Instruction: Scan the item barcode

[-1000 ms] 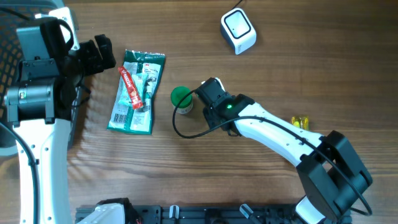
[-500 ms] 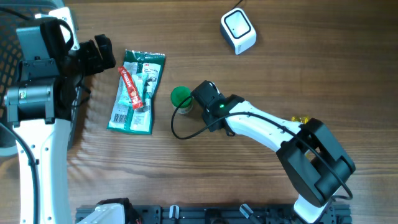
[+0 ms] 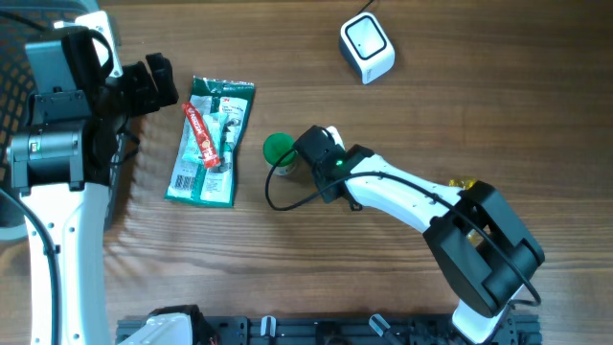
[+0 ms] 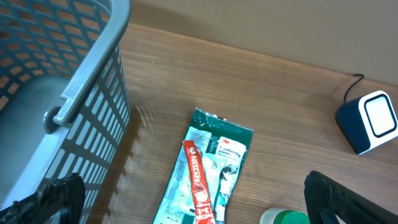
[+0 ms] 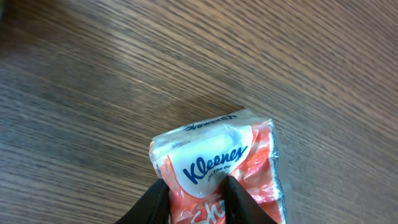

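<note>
Over the last second my right pincer (image 5: 196, 185) drew in from a looser gape, and its right finger ended up on top of the face of the Kleenex pack (image 5: 217, 155), which reached well out past it. The right arm's elbow had also swung in towards the middle of the worktop (image 3: 287, 259), while the wrist stayed put beside the green-capped container (image 3: 279, 148). I took that as the grasp still being made, so the pick-up part was not yet done, and the carry to the scanner (image 3: 367, 48) was still ahead. I could not tell whether the pack had left the wood yet.

The pack sat mid-worktop under the right wrist, mostly hidden from above. In the wrist view its long axis ran straight out from the pincer, with the free end pointing away and a little to the left, and the logo face turned up at the camera. No barcode showed there, so I judged it was on a face I could not see. The scanner stood well apart, at the far edge.

My left pincer (image 3: 163, 84) hung wide and empty by the basket (image 4: 74, 99).
</note>
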Controlling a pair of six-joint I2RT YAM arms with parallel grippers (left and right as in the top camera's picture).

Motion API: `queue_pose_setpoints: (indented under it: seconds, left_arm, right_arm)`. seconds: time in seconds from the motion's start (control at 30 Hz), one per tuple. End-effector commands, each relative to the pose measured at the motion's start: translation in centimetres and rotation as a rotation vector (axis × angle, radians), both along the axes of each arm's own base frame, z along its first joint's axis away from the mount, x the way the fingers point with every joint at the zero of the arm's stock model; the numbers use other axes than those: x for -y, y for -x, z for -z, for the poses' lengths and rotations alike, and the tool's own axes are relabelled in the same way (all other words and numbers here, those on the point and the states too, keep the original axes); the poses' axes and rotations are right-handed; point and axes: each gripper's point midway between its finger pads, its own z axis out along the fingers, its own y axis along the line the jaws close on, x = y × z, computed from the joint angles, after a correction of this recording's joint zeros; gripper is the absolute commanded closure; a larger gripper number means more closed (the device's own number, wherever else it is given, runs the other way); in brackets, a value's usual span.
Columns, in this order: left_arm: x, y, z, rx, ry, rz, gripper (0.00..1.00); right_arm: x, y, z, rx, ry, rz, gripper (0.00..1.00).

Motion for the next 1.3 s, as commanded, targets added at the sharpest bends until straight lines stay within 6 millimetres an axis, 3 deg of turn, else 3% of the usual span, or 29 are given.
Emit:
queue_pose_setpoints:
  seconds: [0.0, 0.23, 0.43, 0.67, 0.73, 0.9, 0.97, 1.07, 1.17, 1.27]
  left_arm:
    - [-0.2, -0.1, -0.3, 0.008, -0.011, -0.002, 0.01]
    - [-0.2, -0.1, -0.3, 0.008, -0.01, -0.002, 0.0]
    - [-0.2, -0.1, -0.3, 0.008, -0.011, -0.002, 0.0]
    - [-0.2, -0.1, -0.3, 0.008, -0.011, -0.002, 0.0]
    - [-0.2, -0.1, -0.3, 0.008, -0.011, -0.002, 0.0]
    - [-0.2, -0.1, -0.3, 0.008, -0.011, -0.002, 0.0]
    - [-0.2, -0.1, -0.3, 0.008, -0.011, -0.002, 0.0]
    - [-0.2, -0.1, -0.3, 0.008, -0.011, -0.002, 0.0]
    - [-0.2, -0.1, -0.3, 0.008, -0.01, -0.002, 0.0]
    - [-0.2, -0.1, -0.3, 0.008, -0.011, -0.002, 0.0]
  right_arm:
    - [2.0, 1.6, 2.8, -0.074, 0.07, 0.051, 0.72]
    - [0.7, 0.1, 0.5, -0.041, 0.042, 0.039, 0.67]
    - [0.9, 0.5, 0.6, -0.059, 0.053, 0.038, 0.61]
    - [1.6, 1.2, 1.9, -0.071, 0.076, -0.009, 0.62]
    - [2.1, 1.8, 2.6, -0.081, 0.086, -0.009, 0.68]
    - [3.2, 3.1, 4.2, -0.101, 0.098, -0.008, 0.69]
    - [2.4, 3.6, 4.4, -0.131, 0.051, -0.009, 0.93]
    - [1.7, 3.3, 4.3, -0.125, 0.008, 0.025, 0.96]
    - [1.7, 2.7, 2.9, -0.105, -0.026, 0.073, 0.96]
    - [0.8, 1.8, -0.2, -0.1, -0.171, 0.09, 0.96]
